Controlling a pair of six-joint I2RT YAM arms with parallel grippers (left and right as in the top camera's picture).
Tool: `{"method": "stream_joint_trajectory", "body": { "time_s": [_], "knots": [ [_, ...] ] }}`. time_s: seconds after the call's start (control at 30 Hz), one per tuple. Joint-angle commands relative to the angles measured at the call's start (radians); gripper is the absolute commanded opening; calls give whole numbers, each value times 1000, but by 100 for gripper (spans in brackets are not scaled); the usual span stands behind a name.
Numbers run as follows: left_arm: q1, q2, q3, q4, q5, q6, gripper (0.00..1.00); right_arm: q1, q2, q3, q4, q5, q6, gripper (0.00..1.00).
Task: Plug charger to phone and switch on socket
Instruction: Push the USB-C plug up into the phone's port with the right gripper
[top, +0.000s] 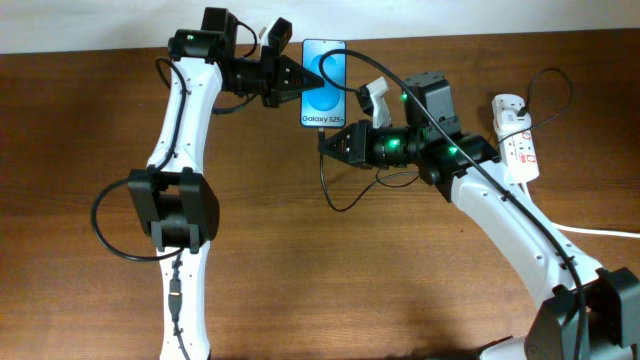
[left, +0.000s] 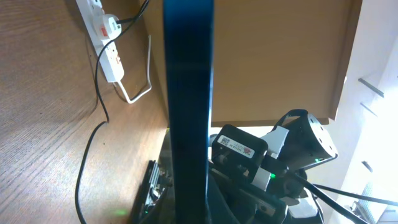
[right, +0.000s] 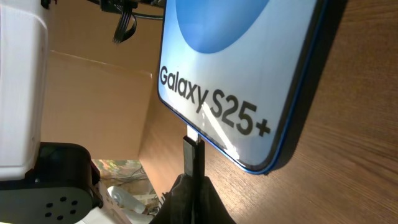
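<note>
**Surface:** brown wood-grain table, matte, filling nearly the whole overhead view.

**Room:** pale strip beyond the table's far edge. Tan board-like panel and bright white background in the wrist views, too blurred to name further.

**Left arm:** white links and black joints, rising from the near left toward the far middle.

**Left gripper**: black fingers closed on the phone from its left long edge, at the far half.

**Phone:**
- Held above the far centre of the table, just right of the left gripper.
- Long axis runs far to near, vertical in the overhead picture.
- Blue screen faces up toward the overhead camera.
- The "Galaxy S25+" end points to the near side, at the right gripper. The plain end points to the far edge.
- Shows edge-on in the left wrist view as a dark blue upright bar.
- Raised off the wood.

**Charger**:
- Small black connector tip touches the middle of the lettered short edge, in line with the long axis.
- Depth of seating: cannot tell.
- Thin black cable loops on the wood below the tip, then passes out of sight under the right arm.

**Right gripper**: jaws pinched on the connector, aimed at the phone's near end. Dark fingertips converge just behind the tip.

**Socket**:
- White strip with red markings at the far right, well apart from the phone.
- Long axis runs roughly far to near.
- Thin black cable arches into it.
- Switch position too small to read.

**White cord**: runs off toward the right edge.
</note>
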Motion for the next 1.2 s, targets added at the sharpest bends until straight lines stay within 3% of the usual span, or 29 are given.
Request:
{"method": "stream_joint_trajectory", "body": {
  "time_s": [0.0,1.17],
  "knots": [
    [-2,-10,21,2,52,23,0,5,5,8,3,21,-3,4],
    [-41,-10,21,-14,29,83,0,-68,5,9,114,2,63,5]
  ]
}}
